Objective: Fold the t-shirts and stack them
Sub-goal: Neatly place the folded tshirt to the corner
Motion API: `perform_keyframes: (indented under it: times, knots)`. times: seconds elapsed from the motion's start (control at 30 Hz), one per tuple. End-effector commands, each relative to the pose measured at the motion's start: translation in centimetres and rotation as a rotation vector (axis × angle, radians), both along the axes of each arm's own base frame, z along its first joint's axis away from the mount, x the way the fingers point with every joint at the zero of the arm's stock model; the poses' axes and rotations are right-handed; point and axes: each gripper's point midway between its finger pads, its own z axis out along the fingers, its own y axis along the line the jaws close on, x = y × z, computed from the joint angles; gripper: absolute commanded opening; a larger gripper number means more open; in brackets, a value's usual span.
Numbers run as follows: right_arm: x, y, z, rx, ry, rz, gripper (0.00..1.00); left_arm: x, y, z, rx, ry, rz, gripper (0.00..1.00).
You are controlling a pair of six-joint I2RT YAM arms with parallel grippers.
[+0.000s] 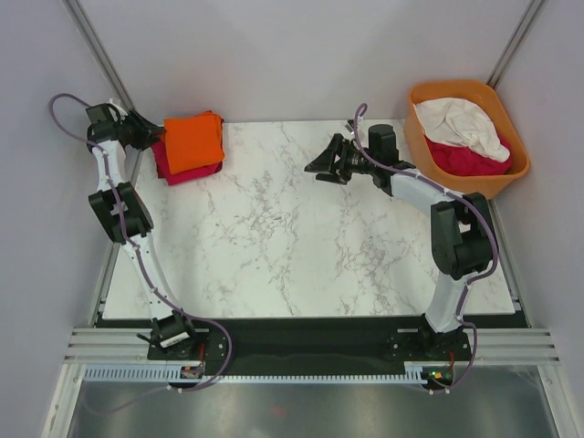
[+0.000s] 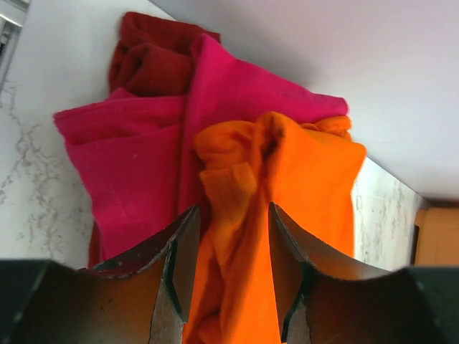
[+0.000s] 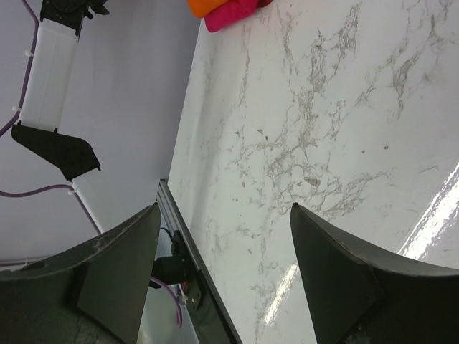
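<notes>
Left end effector [image 2: 231, 215] is standing part-open around the orange t-shirt [image 2: 315, 179], with the magenta t-shirt [image 2: 129, 158] lying just beneath. Backing straight off is looking safest against dragging folds. Right end effector [image 3: 224, 244] is hanging open, empty.

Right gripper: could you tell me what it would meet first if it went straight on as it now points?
Most likely the bare marble table: the right gripper points left and seemingly downward, with only tabletop between its open fingers. The stacked shirts lie farther off, though depth is unclear.
</notes>
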Motion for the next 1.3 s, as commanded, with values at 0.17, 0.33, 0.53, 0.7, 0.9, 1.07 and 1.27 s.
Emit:
perform_keyframes:
  times: [0.17, 0.33, 0.53, 0.7, 0.9, 1.07, 1.27]
  knots:
    - [-0.5, 1.1, 0.5, 0.013, -0.032, 0.043, 0.81, -1.3, 4.2, 1.6, 0.055, 0.028, 0.173, 0.65]
    - [-0.8, 1.6, 0.8, 0.012, -0.041, 0.054, 0.81, -3.6, 6.7, 7.6, 0.233, -0.005, 0.314, 0.84]
    - [-0.8, 2.1, 1.3, 0.016, -0.053, 0.061, 0.81, -5.3, 2.9, 12.9, 0.211, -0.119, 0.254, 0.47]
    - [-1.0, 2.1, 1.2, 0.017, -0.051, 0.067, 0.81, -4.8, -4.4, 14.5, 0.11, -0.26, 0.043, 0.39]
    - [-1.1, 2.1, 1.1, 0.016, -0.046, 0.069, 0.82, -1.0, -9.6, 10.0, -0.001, -0.219, -0.047, 0.4]
    - [-1.2, 2.4, 0.7, 0.013, -0.042, 0.074, 0.82, 1.3, -10.2, 3.6, -0.043, -0.131, -0.044, 0.4]
    - [-1.5, 2.8, -0.1, 0.001, -0.027, 0.085, 0.81, 1.0, -6.7, -0.2, 0.03, -0.065, 0.058, 0.4]
